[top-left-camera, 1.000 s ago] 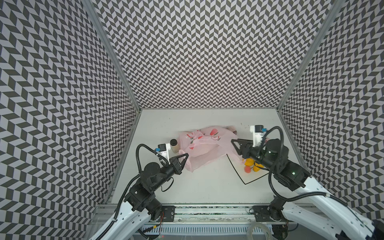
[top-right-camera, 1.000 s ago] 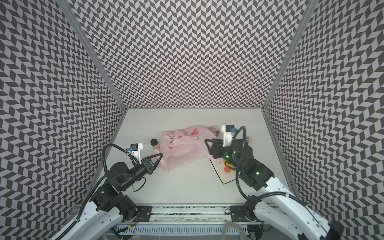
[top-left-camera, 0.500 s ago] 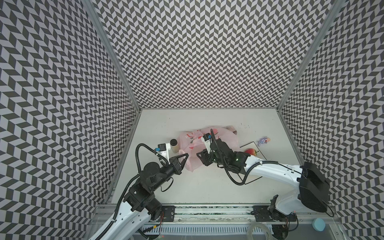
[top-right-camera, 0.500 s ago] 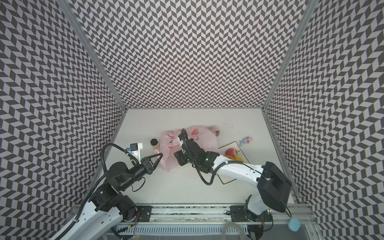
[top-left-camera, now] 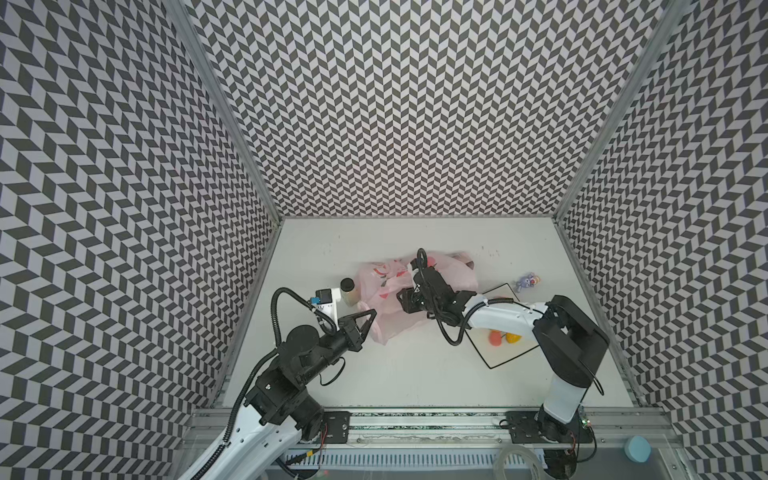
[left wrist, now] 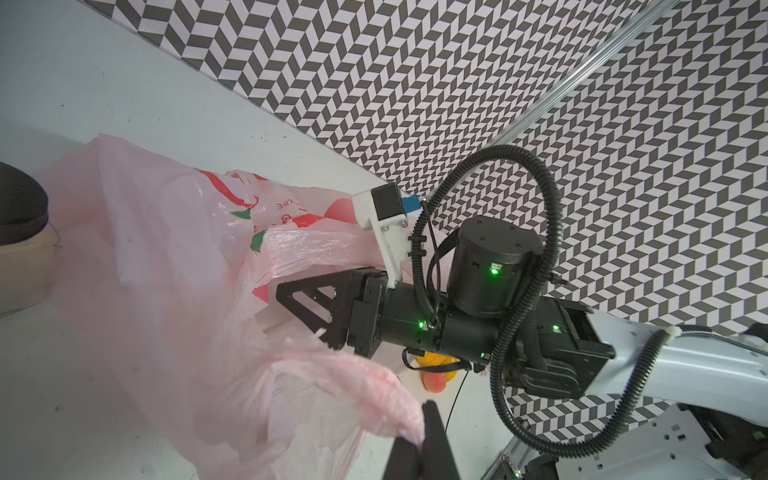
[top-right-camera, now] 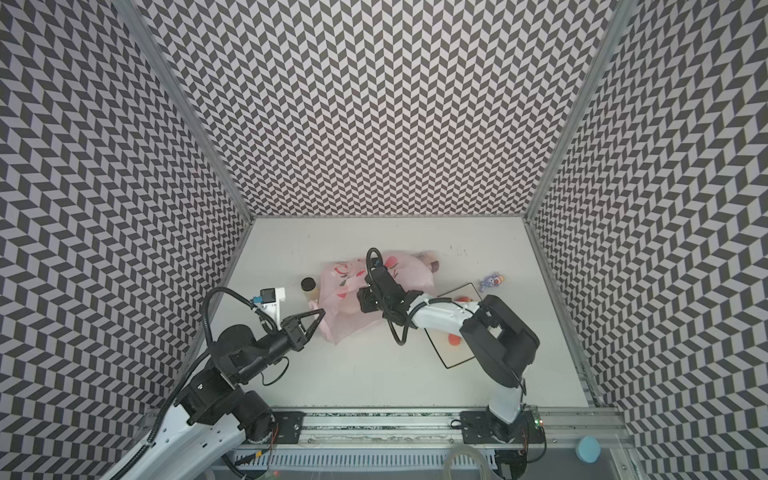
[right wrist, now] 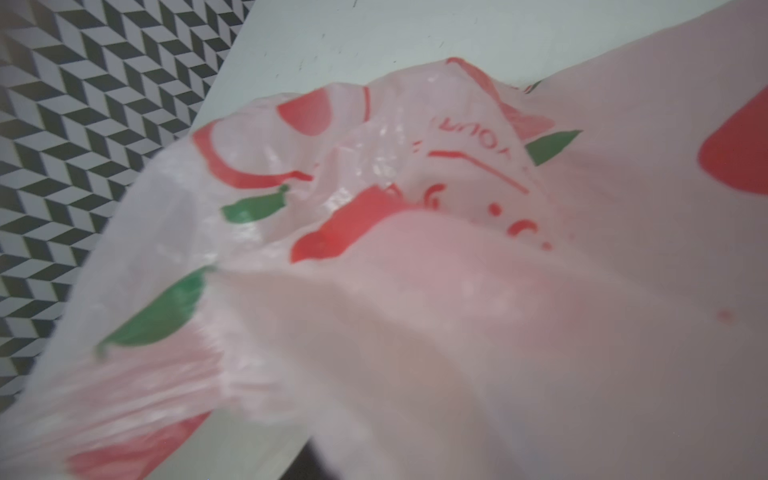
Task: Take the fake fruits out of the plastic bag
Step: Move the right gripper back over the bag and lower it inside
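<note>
Left wrist view best shows left hand (left wrist: 420, 434) pinching plastic bag (left wrist: 166, 249); right hand (left wrist: 286, 293) unclear.

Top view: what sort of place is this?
Likely a robot test cell: chevron-patterned walls enclose a white tabletop, a left arm and right arm sit on a front rail, and props like a pink plastic bag lie there.
</note>
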Controlling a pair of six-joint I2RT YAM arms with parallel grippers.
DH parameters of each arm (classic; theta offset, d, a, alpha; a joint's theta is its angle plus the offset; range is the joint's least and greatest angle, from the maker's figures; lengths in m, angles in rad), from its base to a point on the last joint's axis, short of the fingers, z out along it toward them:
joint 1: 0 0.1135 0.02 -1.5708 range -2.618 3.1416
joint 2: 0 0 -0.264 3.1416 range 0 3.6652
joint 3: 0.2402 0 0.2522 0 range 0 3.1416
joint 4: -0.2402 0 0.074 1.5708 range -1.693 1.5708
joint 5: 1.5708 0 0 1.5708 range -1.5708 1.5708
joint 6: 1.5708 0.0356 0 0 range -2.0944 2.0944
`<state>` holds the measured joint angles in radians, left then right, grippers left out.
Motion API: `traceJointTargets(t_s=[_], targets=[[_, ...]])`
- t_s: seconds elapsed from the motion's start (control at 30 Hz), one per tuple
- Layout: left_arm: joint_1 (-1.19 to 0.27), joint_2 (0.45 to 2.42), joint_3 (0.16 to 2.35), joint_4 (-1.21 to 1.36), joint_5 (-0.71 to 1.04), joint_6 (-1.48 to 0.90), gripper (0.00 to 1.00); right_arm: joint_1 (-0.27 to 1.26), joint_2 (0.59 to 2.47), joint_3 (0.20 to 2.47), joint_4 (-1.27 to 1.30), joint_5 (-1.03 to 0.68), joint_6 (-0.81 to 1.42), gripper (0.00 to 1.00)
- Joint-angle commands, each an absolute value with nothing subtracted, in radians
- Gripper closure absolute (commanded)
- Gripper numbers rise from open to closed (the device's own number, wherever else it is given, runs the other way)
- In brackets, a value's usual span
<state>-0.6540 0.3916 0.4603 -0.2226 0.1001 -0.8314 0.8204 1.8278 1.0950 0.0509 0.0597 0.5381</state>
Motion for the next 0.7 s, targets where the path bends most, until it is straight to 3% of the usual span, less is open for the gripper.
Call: traceJointTargets(t_s=[0.0,0.33,0.67], targets=[[-0.659,0.383,0.487,-0.252,0.116,-0.836,1.0,0.796,1.867,1.115,0.167,0.12,0.635,0.42],[-0.668,0.426,0.477,-0.235,0.191,-0.819,1.0,0.75,2.007,1.191,0.266,0.216,0.859,0.28],[-0.707,0.452,0.482,-0.232,0.25,-0.806,1.0,0.712,2.092,1.231,0.358,0.272,0.977,0.21]])
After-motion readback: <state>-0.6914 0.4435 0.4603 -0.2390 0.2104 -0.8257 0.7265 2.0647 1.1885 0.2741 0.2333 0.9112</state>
